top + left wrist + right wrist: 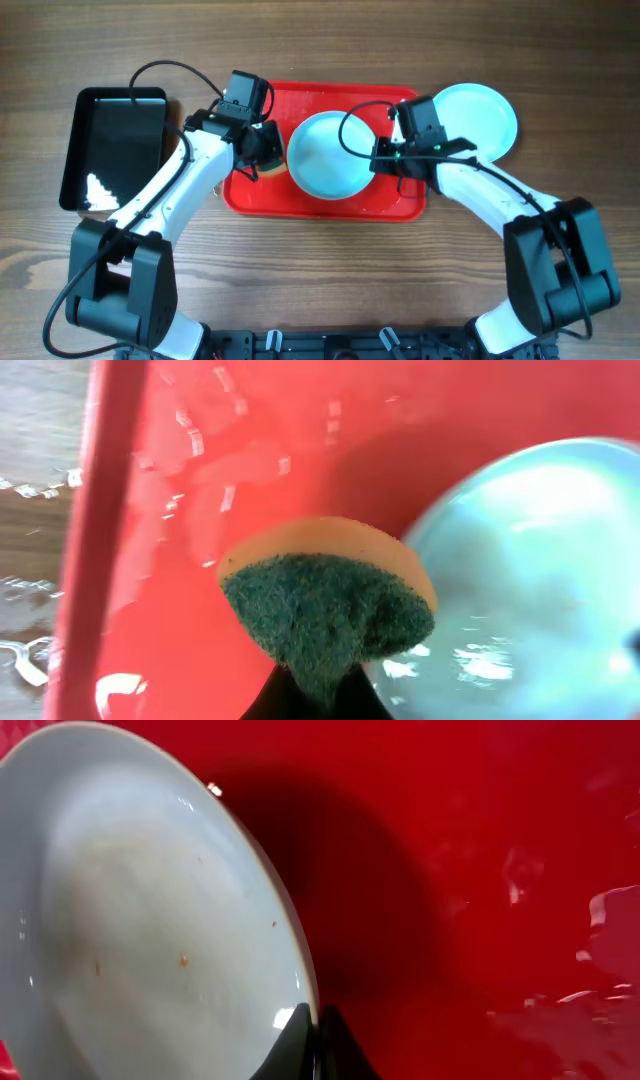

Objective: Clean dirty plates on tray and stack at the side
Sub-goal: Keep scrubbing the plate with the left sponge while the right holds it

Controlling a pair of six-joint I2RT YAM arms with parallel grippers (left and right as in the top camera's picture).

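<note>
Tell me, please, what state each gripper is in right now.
Left gripper: closed, holding the sponge.
Right gripper: closed on the rim of the plate.

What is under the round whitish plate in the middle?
The big red plastic tray lies under the round pale plate. The tray floor right beneath is covered, so anything there is hidden.

The left arm (170, 195) and right arm (490, 195) have white shells, black joints and looping black cables (160, 68).
</note>
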